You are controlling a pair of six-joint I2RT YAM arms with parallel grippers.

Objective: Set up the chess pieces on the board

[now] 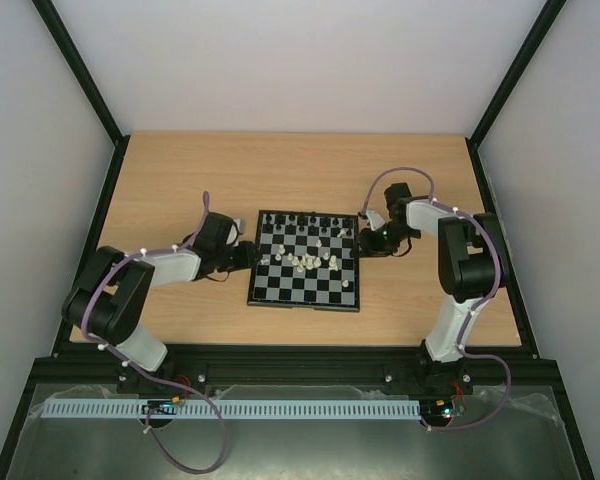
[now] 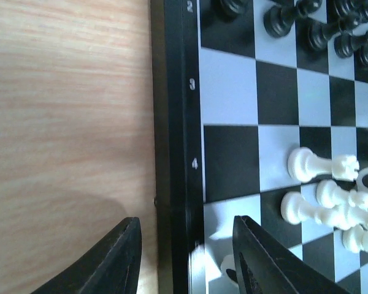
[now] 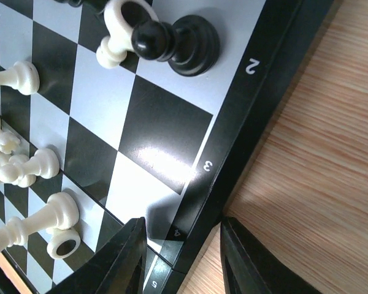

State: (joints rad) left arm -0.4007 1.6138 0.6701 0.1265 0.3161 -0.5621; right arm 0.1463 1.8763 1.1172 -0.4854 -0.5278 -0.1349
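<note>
The left gripper and right gripper are straddling opposite chessboard edges, jaws open and empty; nudging the border risks scattering the heaped white pieces.

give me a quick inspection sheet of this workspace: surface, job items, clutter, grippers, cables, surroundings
surface: wooden table, bare wood around the board
job's things: board flat at centre; black pieces along the far rows; white pieces bunched mid-board, several lying over
clutter: nothing seen
grippers: left gripper open, straddling the board's left border; right gripper open, straddling the right border
cables: purple cables looped along both arms
surroundings: white walls, black frame
</note>
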